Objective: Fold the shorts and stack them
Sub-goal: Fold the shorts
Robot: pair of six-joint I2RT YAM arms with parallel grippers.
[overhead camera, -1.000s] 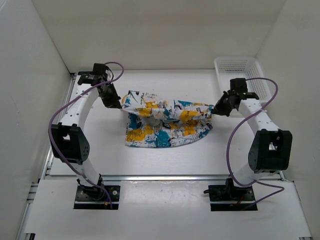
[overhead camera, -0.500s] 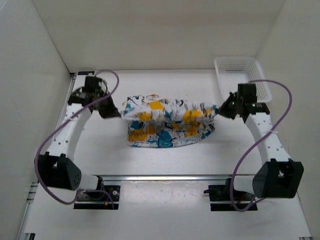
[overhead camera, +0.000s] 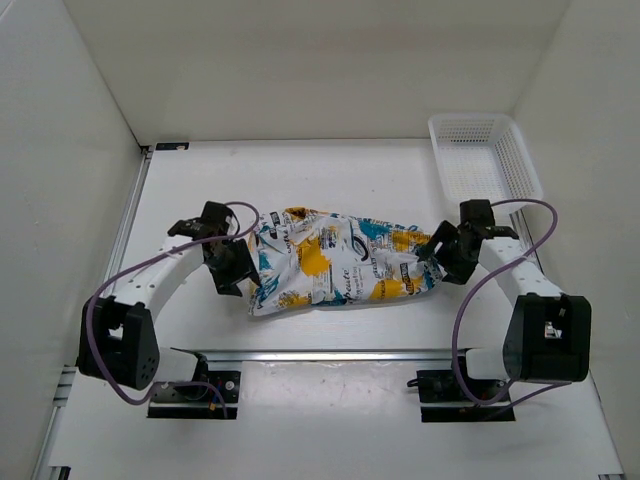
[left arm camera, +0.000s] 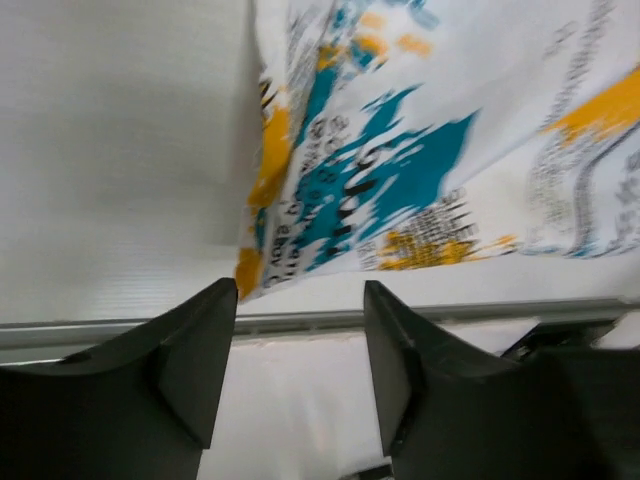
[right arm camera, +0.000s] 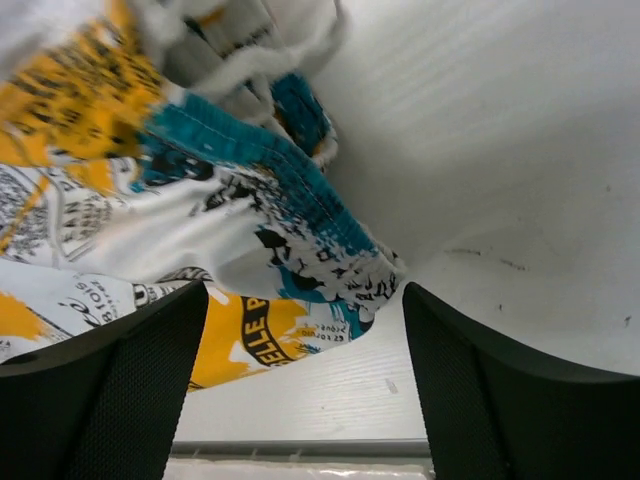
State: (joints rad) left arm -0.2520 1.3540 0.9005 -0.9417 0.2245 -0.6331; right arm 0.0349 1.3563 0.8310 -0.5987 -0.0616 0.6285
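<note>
The shorts point(overhead camera: 335, 265), white with a teal, yellow and black print, lie folded in a flat bundle on the table between my two grippers. My left gripper point(overhead camera: 248, 275) sits at their left end. In the left wrist view its jaws point(left arm camera: 300, 370) stand open over bare table, with the shorts point(left arm camera: 400, 170) just beyond the fingertips. My right gripper point(overhead camera: 432, 258) is at the right end of the bundle. Its jaws point(right arm camera: 305, 370) are wide open, and the waistband edge of the shorts point(right arm camera: 200, 200) lies loose ahead of them, not pinched.
A white mesh basket point(overhead camera: 480, 155) stands at the back right corner. White walls close in the table on three sides. A metal rail point(overhead camera: 330, 353) runs along the near edge just below the shorts.
Both arms swept toward the near edge, carrying the raised far edge of the shorts over the lower layer. Both grippers then opened and let go of the fabric.
</note>
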